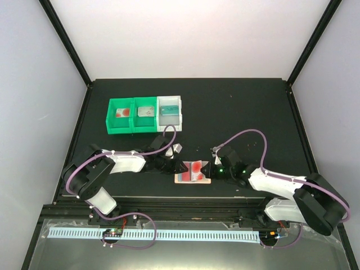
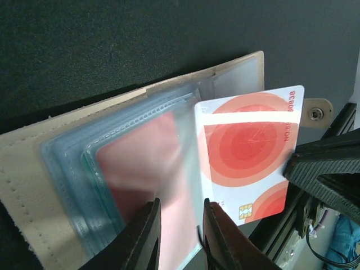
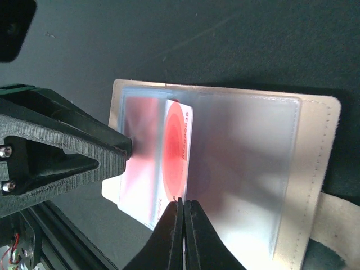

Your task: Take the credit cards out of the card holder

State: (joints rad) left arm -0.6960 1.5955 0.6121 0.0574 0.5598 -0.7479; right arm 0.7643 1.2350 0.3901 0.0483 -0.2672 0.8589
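Left pincer (image 2: 180,205) straddles the sleeve (image 2: 188,163), grip unclear; right pincer (image 3: 181,202), clenched on the card's edge, holds it up above the wallet (image 3: 315,169). If the wallet slips, the card (image 2: 247,152) drags it.

Left gripper (image 2: 179,205) low, reaching inward, jaws narrowly parted; right gripper (image 3: 183,201) opposite, low, jaws pressed together.

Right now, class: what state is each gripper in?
Left gripper: open, jaws astride a sleeve of the card holder.
Right gripper: shut, at the card holder edge.
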